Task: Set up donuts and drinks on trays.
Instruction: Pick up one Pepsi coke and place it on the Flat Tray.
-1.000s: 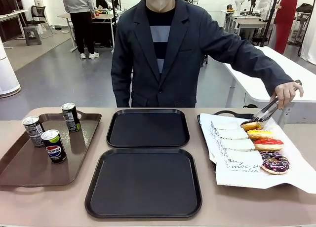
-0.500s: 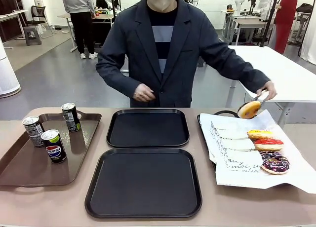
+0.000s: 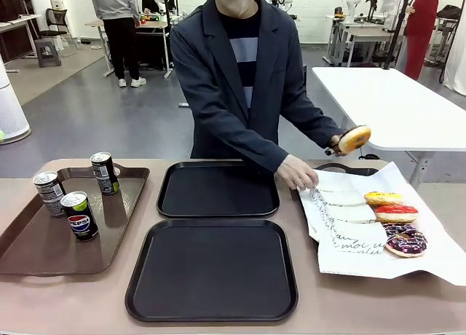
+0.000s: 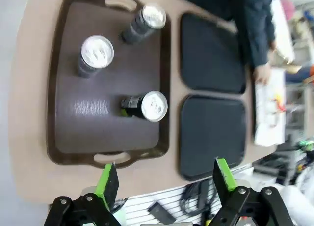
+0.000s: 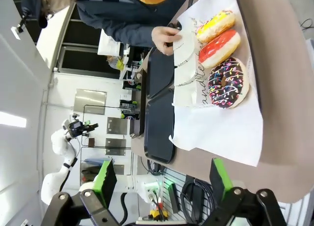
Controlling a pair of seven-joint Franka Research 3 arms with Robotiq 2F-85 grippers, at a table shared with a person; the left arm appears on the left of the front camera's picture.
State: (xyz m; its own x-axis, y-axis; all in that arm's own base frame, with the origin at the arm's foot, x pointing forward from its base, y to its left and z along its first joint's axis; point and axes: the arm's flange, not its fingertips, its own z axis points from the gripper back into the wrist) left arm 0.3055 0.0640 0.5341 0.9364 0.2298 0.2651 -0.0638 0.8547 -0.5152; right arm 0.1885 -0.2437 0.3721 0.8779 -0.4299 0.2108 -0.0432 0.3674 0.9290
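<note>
Since half a second earlier, the person had swung the golden donut (image 3: 354, 139) up and inward, while the other hand (image 3: 297, 173) had dropped onto the white paper sleeves (image 3: 342, 198). The far black tray (image 3: 218, 189) and near black tray (image 3: 211, 269) lay bare.

The left gripper (image 4: 164, 179) hung wide open and empty, with three cans (image 4: 147, 106) standing below and ahead of it on the brown tray (image 4: 73, 132). The right gripper (image 5: 162, 182) was equally spread and empty, with a yellow donut (image 5: 216, 27) ahead of it on the paper.

The step in hand looked like sleeving that soft, sticky-glazed ring, so it probably needed a loose hold by the paper. The cans were slim, smooth metal cylinders, likely to tip, and best gripped squarely at mid-body.
</note>
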